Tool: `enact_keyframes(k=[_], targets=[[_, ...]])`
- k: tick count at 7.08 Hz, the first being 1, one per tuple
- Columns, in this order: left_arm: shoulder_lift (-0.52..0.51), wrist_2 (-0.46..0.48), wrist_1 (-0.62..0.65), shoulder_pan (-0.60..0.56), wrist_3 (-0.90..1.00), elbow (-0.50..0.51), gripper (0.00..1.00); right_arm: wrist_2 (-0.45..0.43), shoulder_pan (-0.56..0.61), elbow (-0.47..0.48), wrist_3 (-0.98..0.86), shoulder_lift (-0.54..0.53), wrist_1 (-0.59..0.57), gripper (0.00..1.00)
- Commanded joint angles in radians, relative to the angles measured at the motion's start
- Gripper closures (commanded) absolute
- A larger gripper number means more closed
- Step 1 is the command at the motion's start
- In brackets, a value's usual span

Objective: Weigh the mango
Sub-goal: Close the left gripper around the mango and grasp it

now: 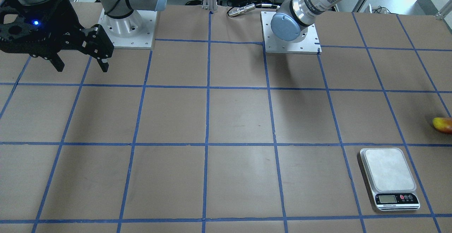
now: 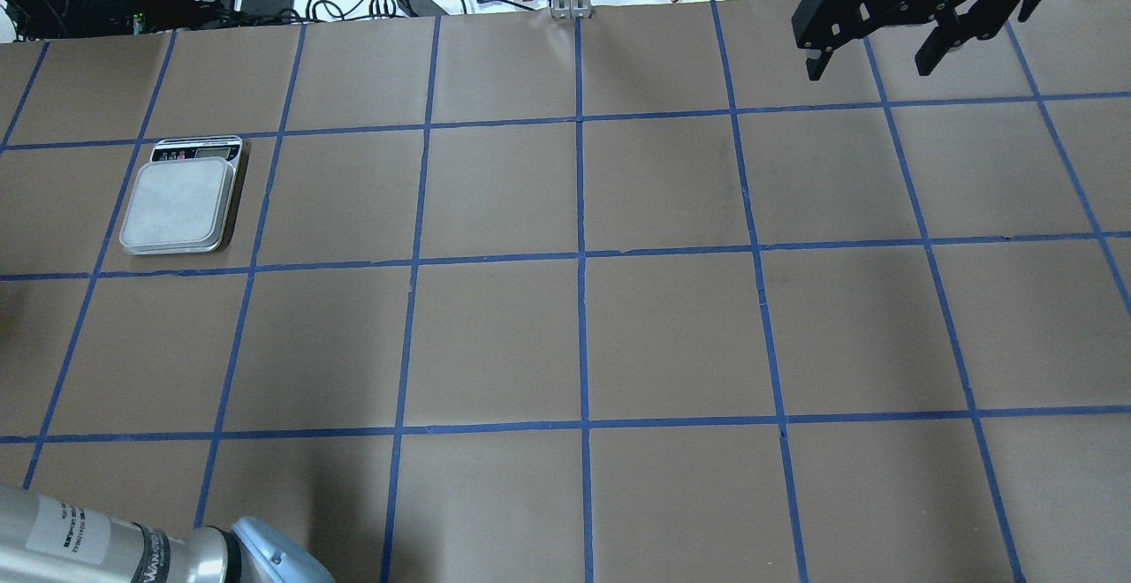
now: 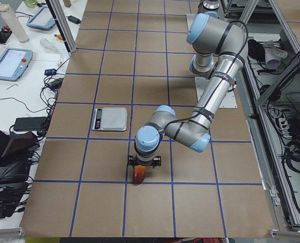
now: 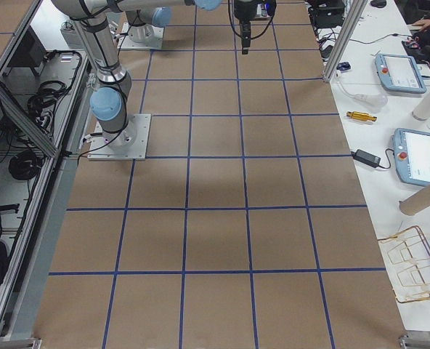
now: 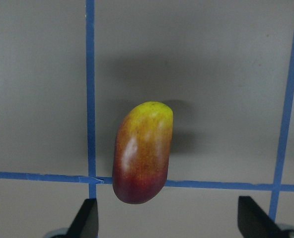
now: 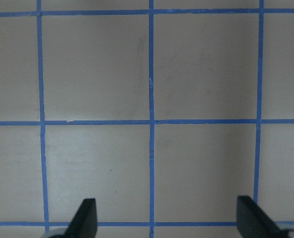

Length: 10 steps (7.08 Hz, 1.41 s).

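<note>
Even, bright overhead light; soft shadows on the worktop (image 1: pixel 226 120), faint glare on the mango (image 5: pixel 142 151); pictures sharp.

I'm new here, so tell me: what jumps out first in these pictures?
A yellow-and-red mango lies on the table across a blue tape line, the left gripper open right above it. A silver scale sits nearby, platform bare.

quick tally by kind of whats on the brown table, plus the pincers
mango: 1
scale: 1
pincers: 2, the left pincer and the right pincer, both open
total: 4
</note>
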Motion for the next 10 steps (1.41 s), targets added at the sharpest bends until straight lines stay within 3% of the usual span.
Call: enact_keyframes(k=[1, 10], targets=[[-0.06, -0.037, 0.001, 0.01, 0.034, 0.018, 0.0, 0.0, 0.0, 0.0, 0.0, 0.001, 0.0, 0.0], [-0.2, -0.088, 0.079, 0.01, 0.059, 0.021, 0.0, 0.002, 0.0, 0.0, 0.0, 0.001, 0.0, 0.0]])
